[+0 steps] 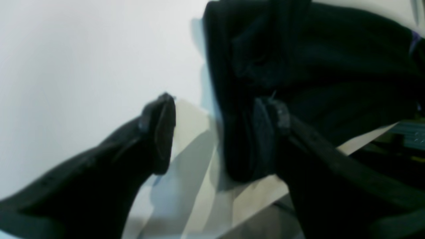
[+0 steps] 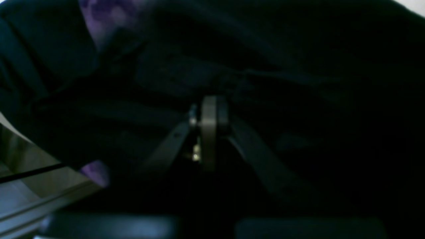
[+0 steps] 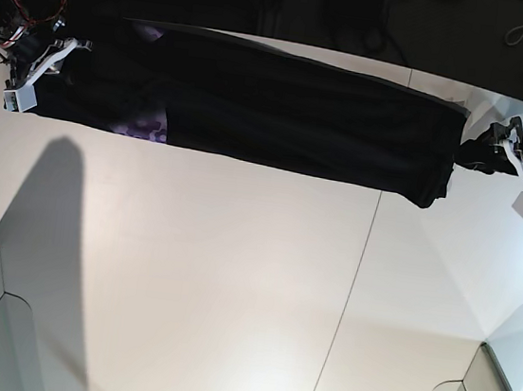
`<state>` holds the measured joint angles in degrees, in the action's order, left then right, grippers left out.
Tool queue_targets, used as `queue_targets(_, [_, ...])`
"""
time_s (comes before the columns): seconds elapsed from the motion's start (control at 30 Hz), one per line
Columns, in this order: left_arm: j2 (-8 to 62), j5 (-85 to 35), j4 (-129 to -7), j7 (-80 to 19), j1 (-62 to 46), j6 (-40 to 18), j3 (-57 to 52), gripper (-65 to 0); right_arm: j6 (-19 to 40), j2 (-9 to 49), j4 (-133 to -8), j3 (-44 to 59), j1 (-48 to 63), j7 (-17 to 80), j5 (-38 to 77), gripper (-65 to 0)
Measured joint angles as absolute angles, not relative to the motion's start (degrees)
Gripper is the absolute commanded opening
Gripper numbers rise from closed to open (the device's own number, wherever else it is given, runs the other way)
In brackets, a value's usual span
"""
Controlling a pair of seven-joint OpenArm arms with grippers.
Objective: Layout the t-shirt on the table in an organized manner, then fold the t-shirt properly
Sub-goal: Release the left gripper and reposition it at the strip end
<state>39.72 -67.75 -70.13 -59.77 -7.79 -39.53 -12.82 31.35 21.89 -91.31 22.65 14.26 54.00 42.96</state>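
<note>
T-shirt (image 3: 281,112): black, stretched in a long band across the upper frame on the white desk (image 3: 232,278) | soft, light, limp; take at hems or corners | left gripper (image 1: 219,132) released, one finger against the cloth edge | right gripper (image 2: 209,132) seemingly clenched on fabric, view dark.
</note>
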Motion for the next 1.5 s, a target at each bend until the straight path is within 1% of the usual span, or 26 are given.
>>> queue_targets(0.5, [30.9, -70.7, -70.4, -58.4, -7.6, -40.4, -13.1, -24.7, 31.5, 22.0, -91.2, 22.7, 14.1, 55.2, 43.3, -65.0])
queue_targets(0.53, [30.3, -70.3, -70.5, -58.4, -7.4, -40.4, -13.1, -28.0, 31.5, 22.0, -91.2, 22.7, 14.1, 55.2, 43.3, -65.0])
queue_targets(0.57, [29.8, -70.0, -70.5, -58.2, -7.4, -40.5, -13.1, -36.1, 31.5, 22.0, -91.2, 22.7, 14.1, 55.2, 43.3, -65.0])
queue_targets(0.63, [29.1, -68.5, -70.5, -58.5, -7.3, -40.2, -13.1, -59.6, 31.5, 22.0, -91.2, 22.7, 14.1, 55.2, 43.3, -65.0])
queue_targets(0.67, [28.8, -68.2, -70.5, -58.3, -7.4, -40.3, -13.0, -65.0, 31.5, 22.0, -91.2, 22.7, 14.1, 55.2, 43.3, -65.0])
queue_targets(0.73, [28.7, -67.1, -70.5, -57.2, -7.4, -40.4, -13.0, -65.0, 31.5, 22.1, -91.2, 22.7, 14.1, 55.2, 43.4, -65.0])
queue_targets(0.87, [28.6, -59.0, -70.5, -51.1, -5.4, -41.0, -12.8, -65.0, 31.5, 22.5, -91.2, 23.1, 14.1, 55.7, 44.4, -65.0])
queue_targets(0.97, [28.9, -54.2, -70.4, -51.4, -1.8, -40.8, -12.5, -65.0, 31.5, 22.4, -92.9, 26.0, 14.2, 57.3, 44.1, -65.0])
queue_targets(1.13, [33.2, -49.4, -70.1, -51.0, 0.3, -40.1, -12.6, -65.0, 31.3, 23.1, -96.1, 34.5, 14.3, 57.3, 44.7, -65.0])
queue_targets(1.27, [37.0, -46.5, -70.1, -50.1, 3.5, -40.1, -12.6, -65.0, 31.3, 25.2, -96.8, 36.7, 14.3, 58.0, 45.2, -65.0])
queue_targets(1.4, [41.5, -46.0, -70.1, -50.0, 6.7, -39.9, -12.6, -65.0, 31.3, 29.6, -97.0, 36.8, 15.9, 58.2, 45.1, -65.0])
queue_targets(1.5, [44.4, -56.1, -70.6, -54.1, 8.6, -39.9, -12.6, -65.0, 31.3, 31.3, -97.0, 36.9, 16.3, 58.6, 45.2, -65.0])
